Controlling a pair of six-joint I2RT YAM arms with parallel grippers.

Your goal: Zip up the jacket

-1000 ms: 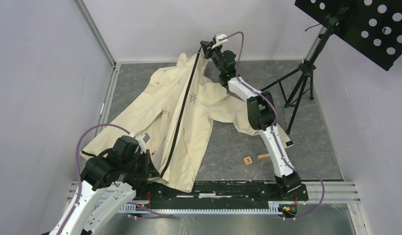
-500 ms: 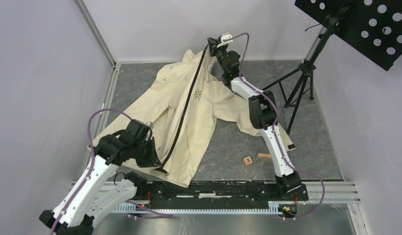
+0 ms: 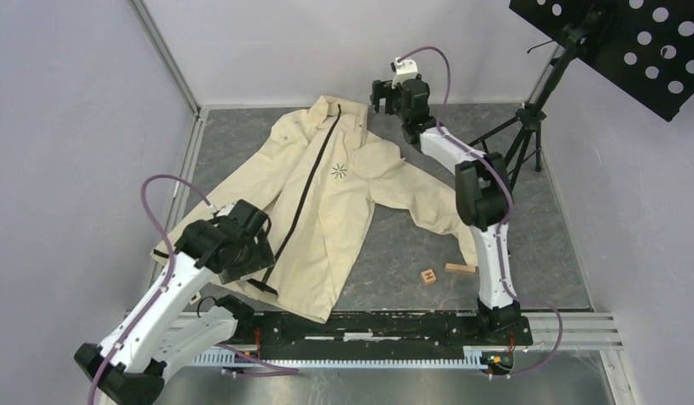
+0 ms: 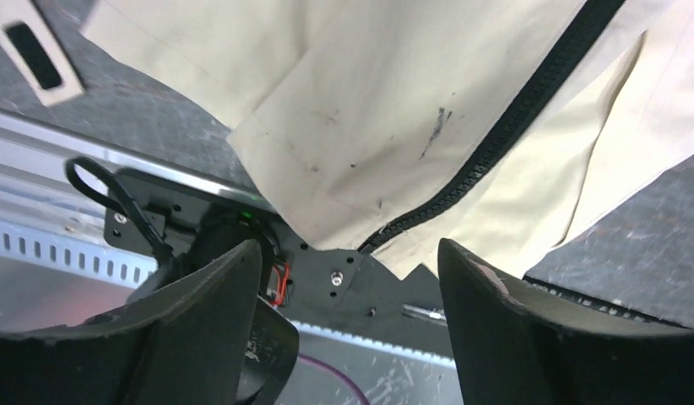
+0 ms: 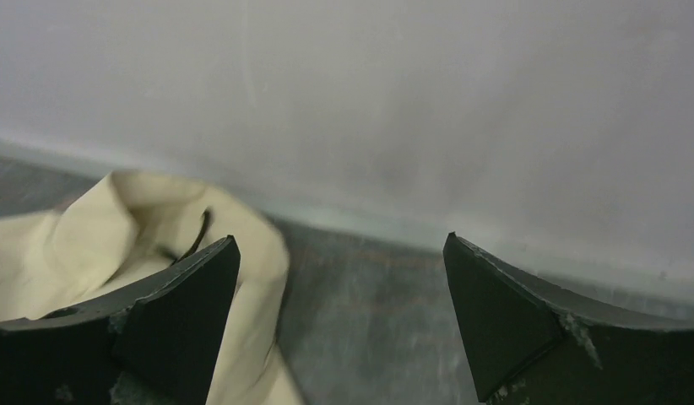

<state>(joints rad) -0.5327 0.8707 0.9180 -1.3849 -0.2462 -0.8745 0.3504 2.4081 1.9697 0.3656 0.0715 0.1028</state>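
Observation:
The cream jacket (image 3: 327, 211) lies spread on the grey table, collar at the far side and hem near the arm bases. Its dark zipper (image 3: 306, 190) runs from collar to hem, beside a small starburst logo (image 3: 338, 171). My left gripper (image 3: 257, 272) hovers open over the hem. The left wrist view shows the jacket's hem (image 4: 369, 110) and the zipper's lower end (image 4: 496, 135) just beyond my open left gripper (image 4: 348, 249), which holds nothing. My right gripper (image 3: 382, 93) is raised to the right of the collar. In its wrist view the right gripper (image 5: 341, 239) is open and empty, with the collar (image 5: 116, 219) at its left.
A small wooden block (image 3: 428, 276) and a wooden stick (image 3: 456, 269) lie right of the jacket. A black tripod stand (image 3: 521, 135) with a perforated black panel (image 3: 631, 42) stands at the back right. White walls enclose the table. The metal rail (image 3: 377, 325) runs along the near edge.
Both grippers have opened and let go of the jacket, which has dropped flat onto the table. The right arm has swung down and right, away from the collar. The left arm has shifted over the hem.

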